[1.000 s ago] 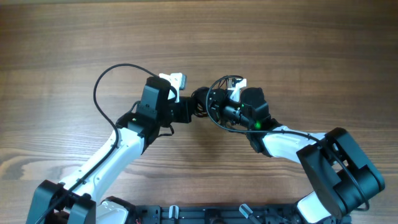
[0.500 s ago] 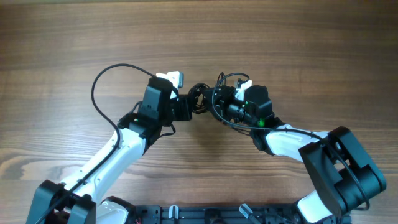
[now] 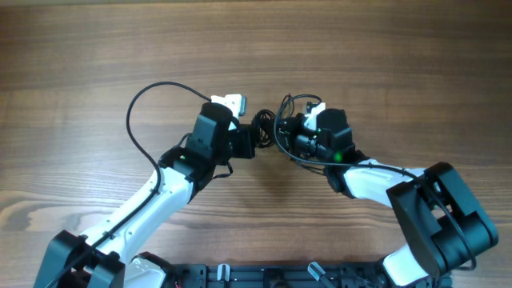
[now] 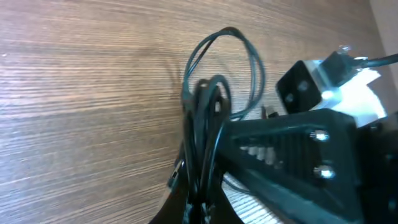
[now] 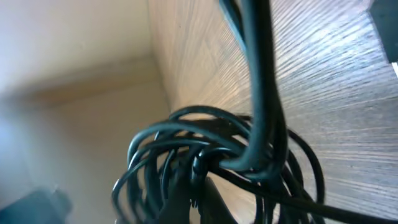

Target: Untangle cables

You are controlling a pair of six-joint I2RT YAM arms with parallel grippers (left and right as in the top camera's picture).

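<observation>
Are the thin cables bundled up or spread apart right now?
Bundled. The cables form overlapping loops gathered in one clump in the right wrist view; the left wrist view shows strands bunched, one loop sticking out.

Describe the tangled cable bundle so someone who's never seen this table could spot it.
On the wooden table, look at the middle, where the left gripper and right gripper nearly meet. The cable bundle is the small knot of very thin black loops between them, far thinner than the thick black cables arching from each arm.
</observation>
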